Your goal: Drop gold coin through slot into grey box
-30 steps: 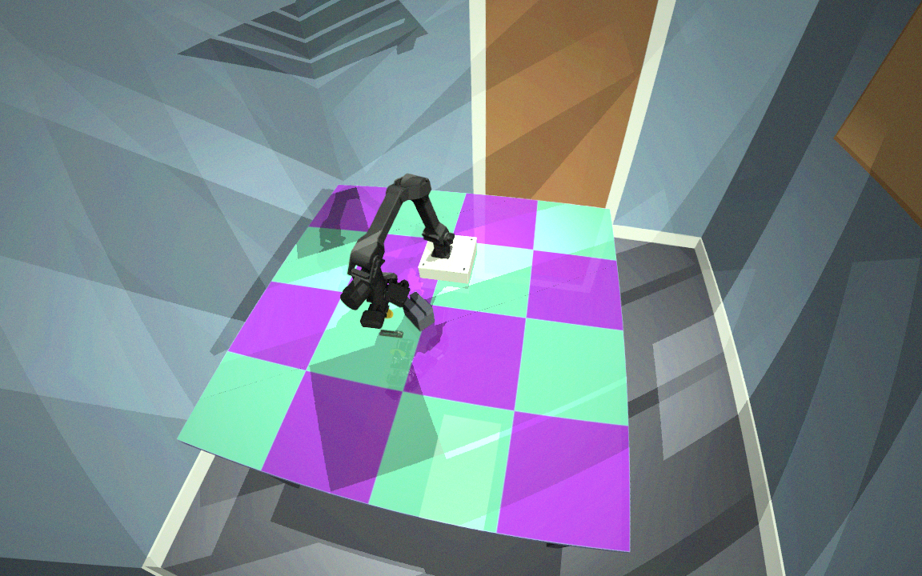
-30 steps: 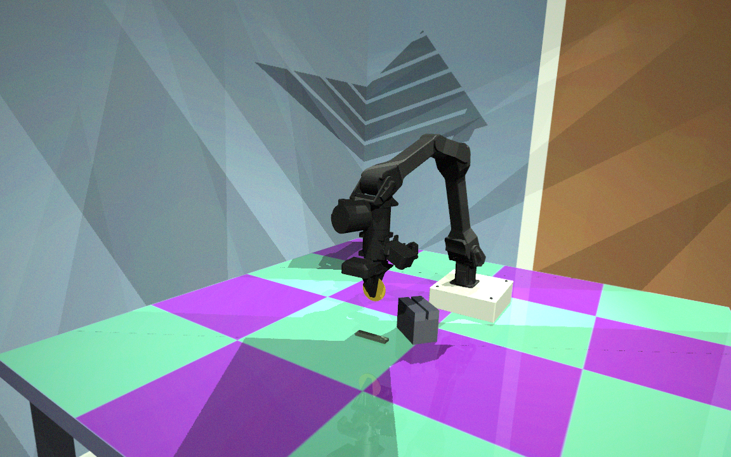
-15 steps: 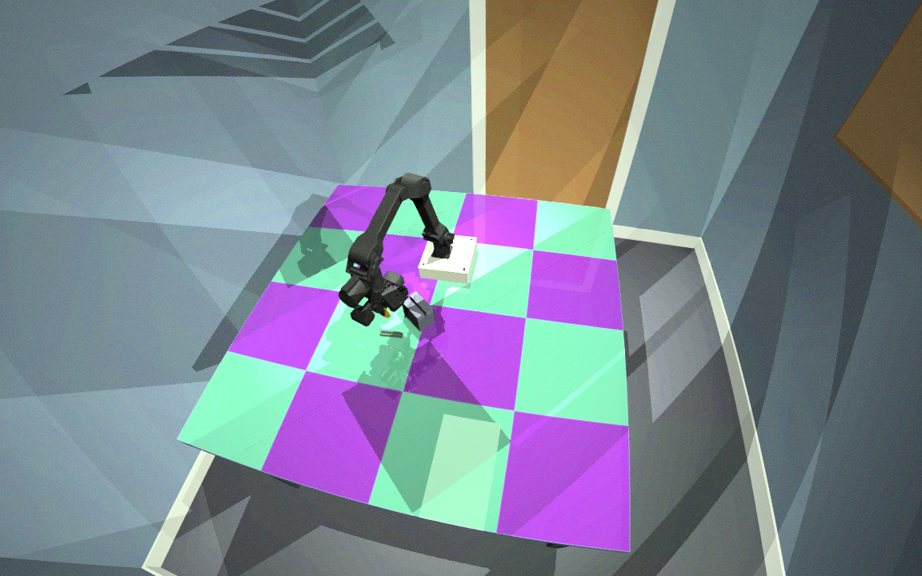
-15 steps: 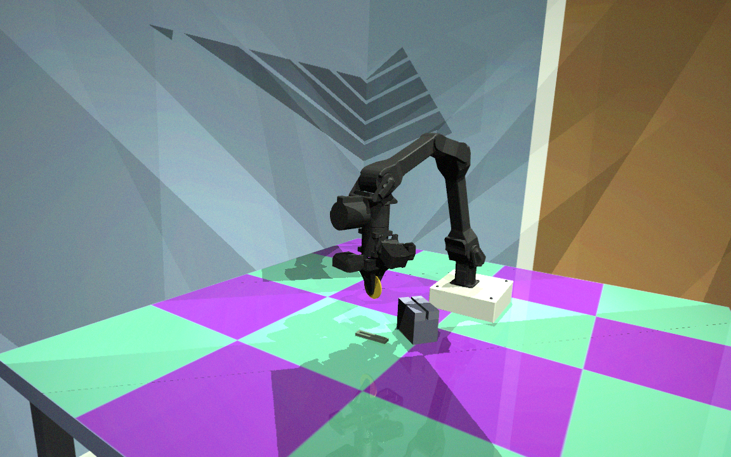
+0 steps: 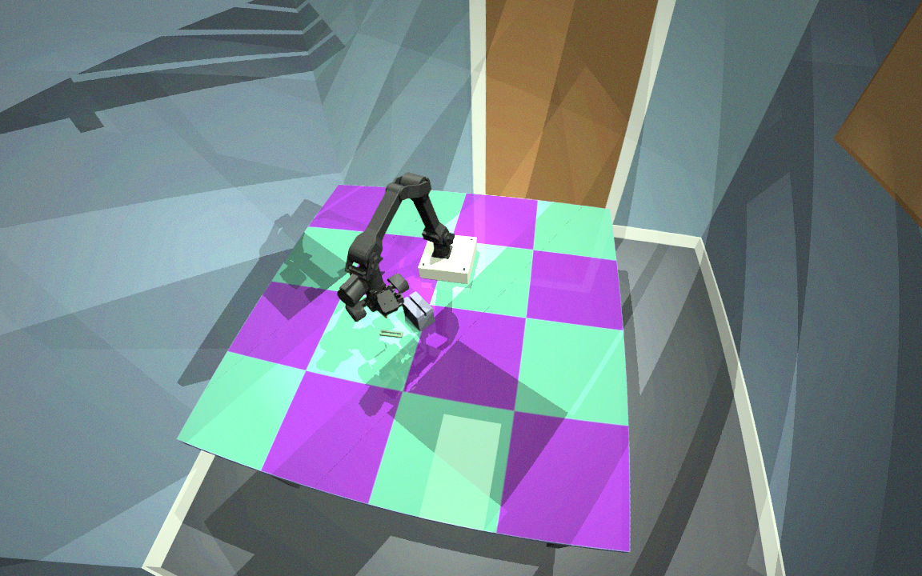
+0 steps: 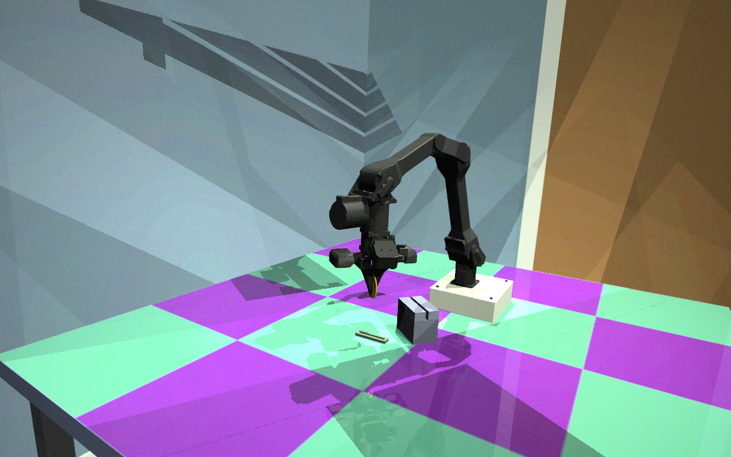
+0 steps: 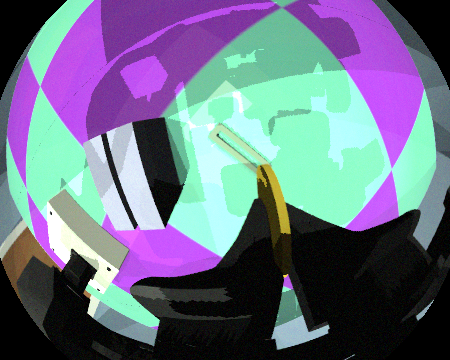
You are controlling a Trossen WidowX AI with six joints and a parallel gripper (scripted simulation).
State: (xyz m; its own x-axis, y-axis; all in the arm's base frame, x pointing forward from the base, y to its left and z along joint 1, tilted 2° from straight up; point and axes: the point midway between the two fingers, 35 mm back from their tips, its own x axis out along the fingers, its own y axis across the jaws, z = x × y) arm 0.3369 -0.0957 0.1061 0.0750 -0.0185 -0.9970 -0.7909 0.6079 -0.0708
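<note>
My gripper (image 5: 381, 306) (image 6: 373, 288) (image 7: 263, 204) is shut on the gold coin (image 6: 375, 285) (image 7: 276, 214). It holds the coin upright, and the coin's lower half sticks out below the fingertips. The coin hangs above the table, level with the top of the grey box (image 5: 418, 309) (image 6: 417, 320) (image 7: 141, 174), to the box's left and a little behind it. The dark slot (image 6: 421, 304) (image 7: 119, 180) runs across the closed lid. The dark-green holder (image 5: 392, 333) (image 6: 372, 336) (image 7: 235, 146) lies empty on the table in front of the gripper. In the top view the coin is hidden by the gripper.
The arm's white base block (image 5: 447, 261) (image 6: 470, 298) (image 7: 85, 234) stands just behind the box. The checkered purple and green table (image 5: 564, 458) (image 6: 129, 364) ends at an edge at the front and left.
</note>
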